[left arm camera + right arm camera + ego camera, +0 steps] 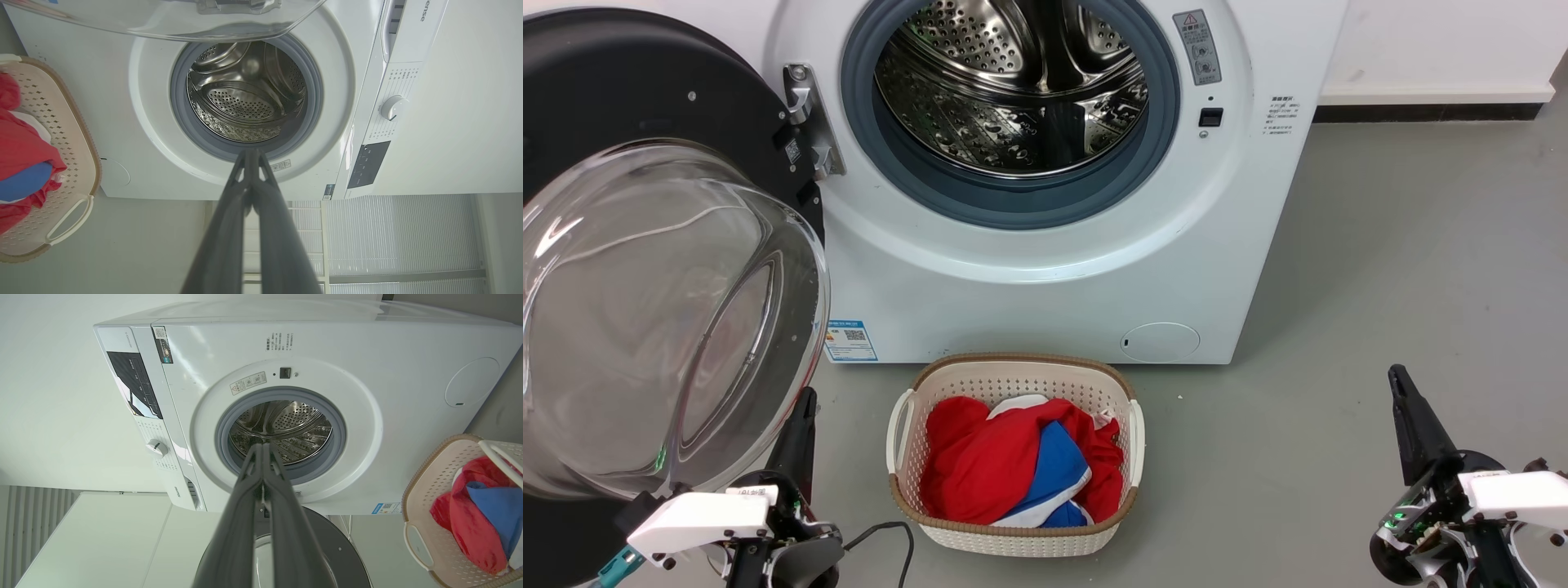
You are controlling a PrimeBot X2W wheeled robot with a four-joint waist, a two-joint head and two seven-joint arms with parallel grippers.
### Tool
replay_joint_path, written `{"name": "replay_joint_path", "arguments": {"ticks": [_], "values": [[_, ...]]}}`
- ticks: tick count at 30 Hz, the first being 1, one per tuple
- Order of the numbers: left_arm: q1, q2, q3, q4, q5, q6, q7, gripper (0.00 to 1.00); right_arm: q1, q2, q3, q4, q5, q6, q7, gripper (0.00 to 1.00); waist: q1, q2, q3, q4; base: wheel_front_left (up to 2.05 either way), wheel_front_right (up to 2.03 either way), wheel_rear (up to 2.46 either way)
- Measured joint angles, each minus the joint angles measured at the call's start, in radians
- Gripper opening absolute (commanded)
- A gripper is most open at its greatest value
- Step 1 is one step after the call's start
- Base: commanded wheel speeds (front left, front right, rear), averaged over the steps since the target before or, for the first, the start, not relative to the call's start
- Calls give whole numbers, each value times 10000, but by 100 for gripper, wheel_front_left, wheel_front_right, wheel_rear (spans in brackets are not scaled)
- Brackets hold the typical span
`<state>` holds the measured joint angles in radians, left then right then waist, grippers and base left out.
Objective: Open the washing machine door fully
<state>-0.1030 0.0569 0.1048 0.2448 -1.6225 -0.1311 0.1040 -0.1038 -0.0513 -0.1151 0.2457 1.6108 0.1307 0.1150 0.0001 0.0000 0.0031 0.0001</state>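
Grey floor [1380, 286]: one basket [1021, 359], one washing machine door [621, 82] swung wide; left fingers [222, 228], right fingers [241, 506] each pressed together.

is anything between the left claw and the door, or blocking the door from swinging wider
Nothing visible does. The left claw, shut, rises beside the lower edge of the door, with no object between them. The laundry basket sits before the machine, off to the door's right. What lies behind the door is hidden.
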Motion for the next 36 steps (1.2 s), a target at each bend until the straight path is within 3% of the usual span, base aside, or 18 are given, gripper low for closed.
{"name": "replay_joint_path", "arguments": {"ticks": [36], "values": [[-2, -35, 46, 2, 10, -2, 65, 0, 0, 0, 2, 0, 2, 0, 0, 0, -1, 0, 0, 0, 0, 0, 0]]}}
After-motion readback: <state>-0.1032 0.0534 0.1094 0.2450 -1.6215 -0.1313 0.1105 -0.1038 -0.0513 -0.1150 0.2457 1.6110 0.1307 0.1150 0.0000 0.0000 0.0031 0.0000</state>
